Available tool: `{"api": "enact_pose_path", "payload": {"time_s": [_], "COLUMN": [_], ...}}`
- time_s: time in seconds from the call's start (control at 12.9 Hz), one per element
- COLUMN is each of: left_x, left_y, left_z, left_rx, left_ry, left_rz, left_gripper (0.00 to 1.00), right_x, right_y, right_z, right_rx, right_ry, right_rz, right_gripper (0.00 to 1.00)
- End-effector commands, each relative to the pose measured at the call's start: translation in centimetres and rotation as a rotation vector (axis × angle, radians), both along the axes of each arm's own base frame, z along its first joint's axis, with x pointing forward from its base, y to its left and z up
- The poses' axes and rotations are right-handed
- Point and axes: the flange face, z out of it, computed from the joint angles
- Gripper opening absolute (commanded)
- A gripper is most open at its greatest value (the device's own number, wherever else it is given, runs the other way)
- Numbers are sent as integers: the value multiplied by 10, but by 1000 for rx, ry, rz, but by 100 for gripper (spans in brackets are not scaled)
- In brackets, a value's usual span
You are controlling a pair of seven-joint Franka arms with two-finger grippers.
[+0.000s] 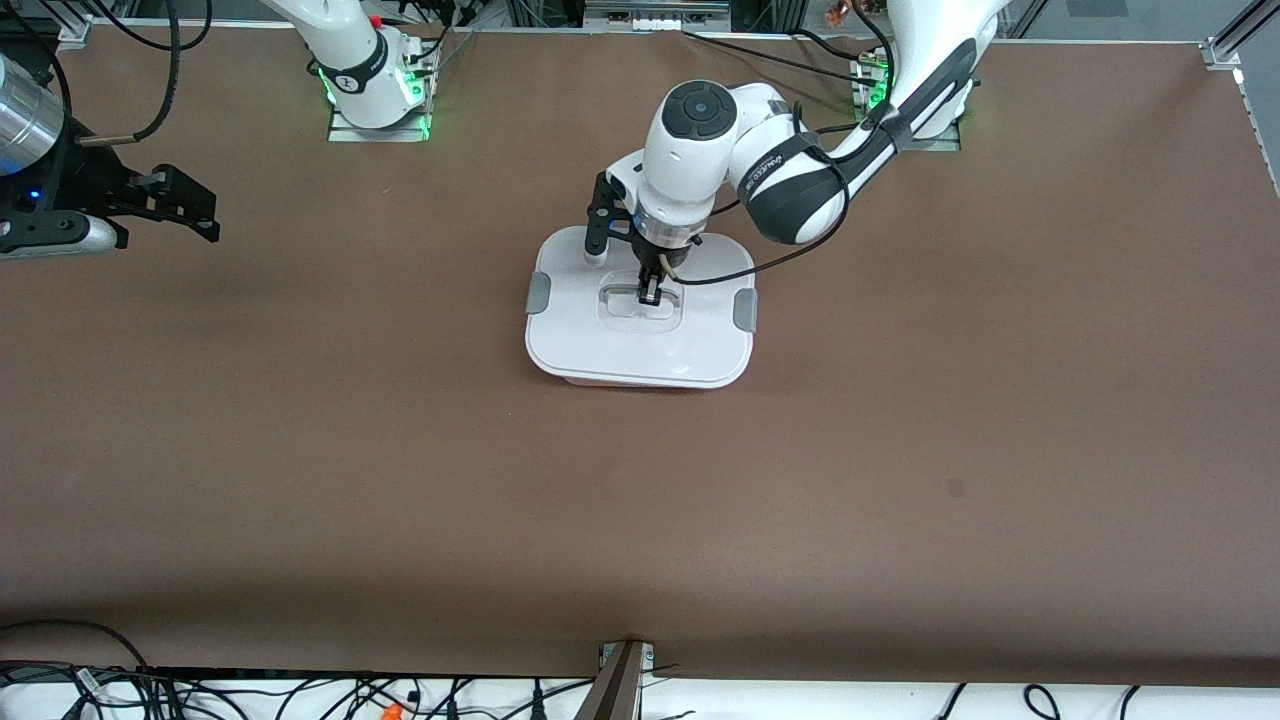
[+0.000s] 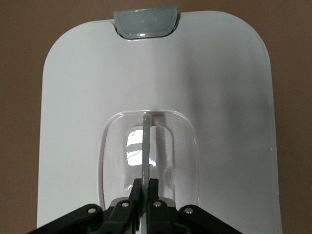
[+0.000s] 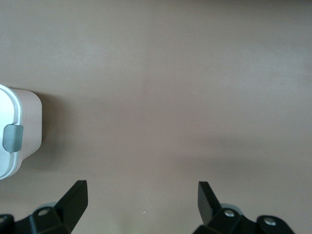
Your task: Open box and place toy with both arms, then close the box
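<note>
**A robotics lab**

Two white arms [image 1: 720, 150] are bolted on base plates with green lights to a wide brown table [image 1: 900, 450]. Aluminium framing [image 1: 1235, 40] edges it, and loose cables [image 1: 300, 695] trail along its near edge.

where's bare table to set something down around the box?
Bare brown table between the box and the front camera's edge, and toward both arms' ends. Crowded over the lid: left hand is shut on its handle. Right hand waits open at its own end.
</note>
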Motion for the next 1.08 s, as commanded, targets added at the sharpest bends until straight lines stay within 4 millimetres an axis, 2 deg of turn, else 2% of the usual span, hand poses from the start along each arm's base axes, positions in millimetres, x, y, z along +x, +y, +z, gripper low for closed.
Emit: {"api": "enact_pose_path", "payload": {"time_s": [0.0, 0.23, 1.0], "left_x": [-12, -17, -5], "left_y": [5, 5, 20], "left_z": [-4, -9, -16], "left_rx": [46, 49, 59], "left_ry": [-12, 2, 13], "left_rz": [-3, 50, 74], "left_gripper": [0, 0, 0], "right_x": [2, 2, 2], "right_y": [-1, -2, -3], "right_z": [5, 5, 4], "right_rx": [16, 16, 15], "right_ry": [-1, -1, 5], "right_rz": [-18, -21, -21], "right_gripper": [100, 100, 100]}}
